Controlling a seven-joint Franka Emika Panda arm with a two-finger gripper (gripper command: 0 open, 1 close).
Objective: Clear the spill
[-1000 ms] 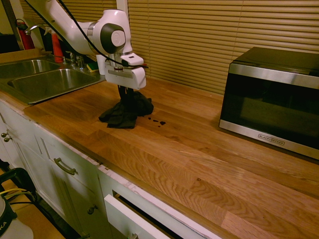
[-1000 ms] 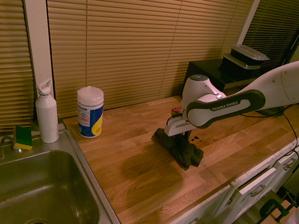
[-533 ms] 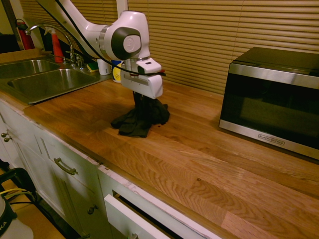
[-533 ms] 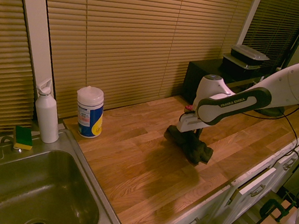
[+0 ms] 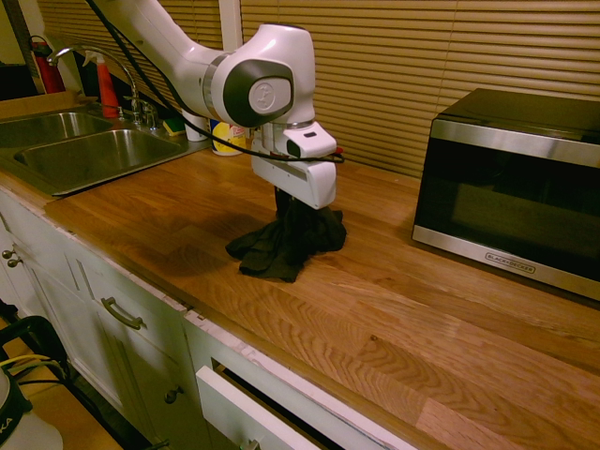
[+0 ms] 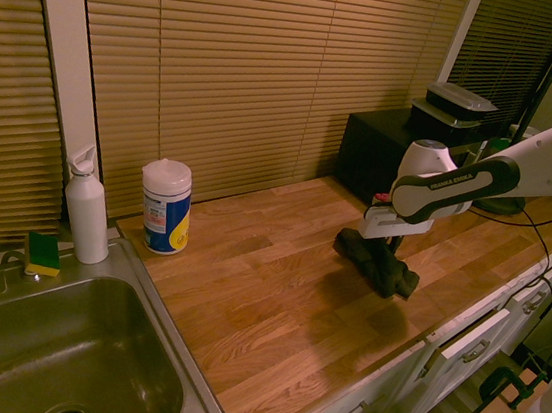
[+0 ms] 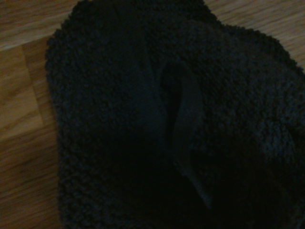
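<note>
Hand seen pointing straight down over the middle of the wooden table, closed tight on the bunched top of a black cloth rag

Rag hangs from the hand in a gathered column; its lower folds are spread on the table surface, touching the wood, in both exterior views

Wrist view is filled almost wholly by the dark knitted cloth, with bare wood at the margins only

The spill is not visible in any current view. No dark drops can be made out on the open wood around the rag. It is judged that the drops lie under the cloth or have been taken up by it; which of the two cannot be told

Progress, as a judgement: wiping is well under way, rag in contact with the table and held firmly. What remains: the rag has to be lifted or drawn aside so the wood beneath can be checked for residue; a further pass may be needed if smears are left

Surroundings noted: microwave to the right of the rag, well apart; double sink at far left; wipes canister and white bottle near the sink, by the blinds

No streak or wet trail can be resolved on the wood in this dim amber light
</note>
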